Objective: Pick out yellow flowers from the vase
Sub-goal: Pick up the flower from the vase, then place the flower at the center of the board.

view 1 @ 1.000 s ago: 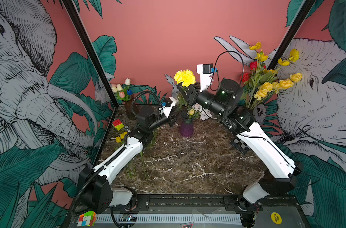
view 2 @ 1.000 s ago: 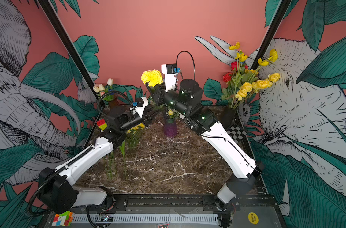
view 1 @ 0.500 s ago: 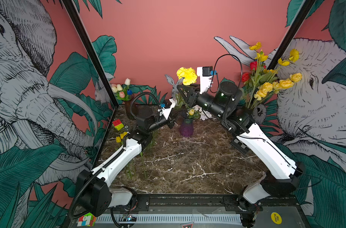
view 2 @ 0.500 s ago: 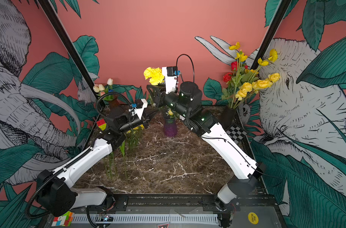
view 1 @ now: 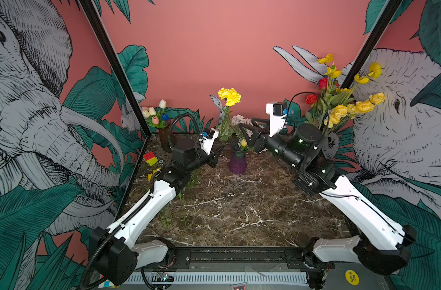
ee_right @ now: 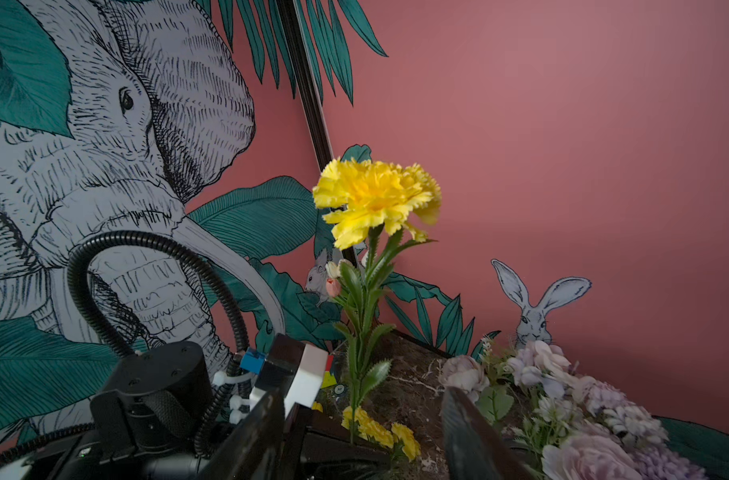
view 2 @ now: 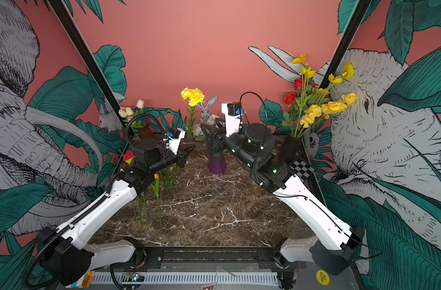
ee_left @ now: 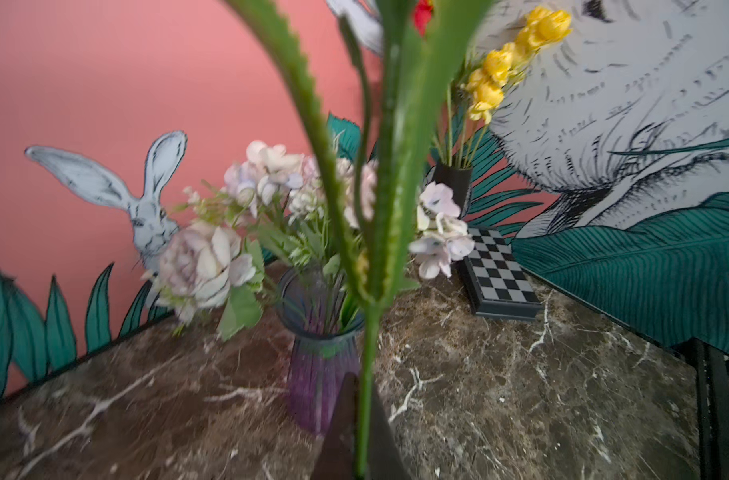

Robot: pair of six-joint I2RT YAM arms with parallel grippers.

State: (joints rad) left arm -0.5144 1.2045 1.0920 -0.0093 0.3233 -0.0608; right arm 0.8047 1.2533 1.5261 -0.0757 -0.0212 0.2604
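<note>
In the left wrist view the stem of the yellow carnation is seen clamped between the closed fingers of the left hand, just beside the purple vase; the bloom is cut off there. Its frilly head, held upright, is shown in the right wrist view, where the right hand is spread open. A small yellow tulip is seen in the vase. Yellow blooms on the tabletop are partly hidden.
</note>
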